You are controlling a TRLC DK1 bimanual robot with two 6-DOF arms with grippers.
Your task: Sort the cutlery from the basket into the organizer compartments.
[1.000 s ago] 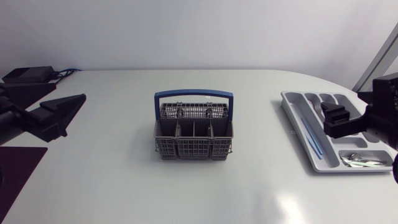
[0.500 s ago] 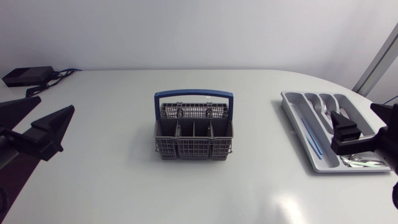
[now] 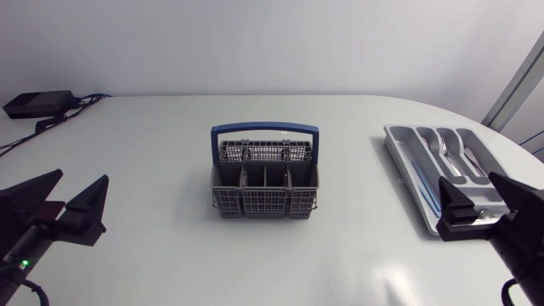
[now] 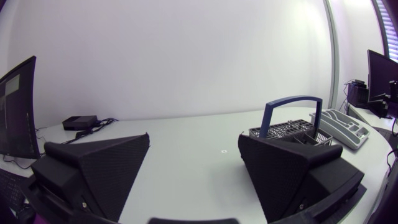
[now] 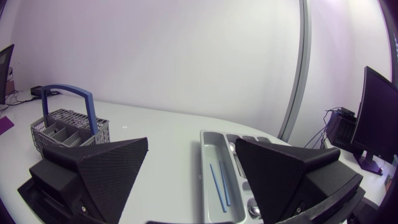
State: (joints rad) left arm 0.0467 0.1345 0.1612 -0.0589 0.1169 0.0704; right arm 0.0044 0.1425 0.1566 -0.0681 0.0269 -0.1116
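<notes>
Cutlery lies in the grey organizer at the right of the table. Silver pieces sit in the shorter compartments toward its far end, and two thin blue sticks lie in the long compartment along its left side. From above, the tray's near end is partly hidden behind my right gripper, but some silver cutlery shows in there.

The cutlery basket, grey with a blue handle, stands upright in the middle of the table, well apart from the organizer. Its near row of open compartments looks dark from above, and I see no handle or blade standing out of them. The far part carries a mesh cover, and I cannot tell whether anything lies under it.

My left gripper hangs over the near left of the table, its fingers spread wide with nothing between them. My right gripper sits at the near right, just over the organizer's near end, also spread wide and holding nothing. Neither is close to the basket.

I judge the sorting to be done or very nearly so: the pieces I can see are all in the tray, and the basket appears emptied. What may be left is only whatever the mesh cover hides.

A small black box with cables rests at the far left corner.
</notes>
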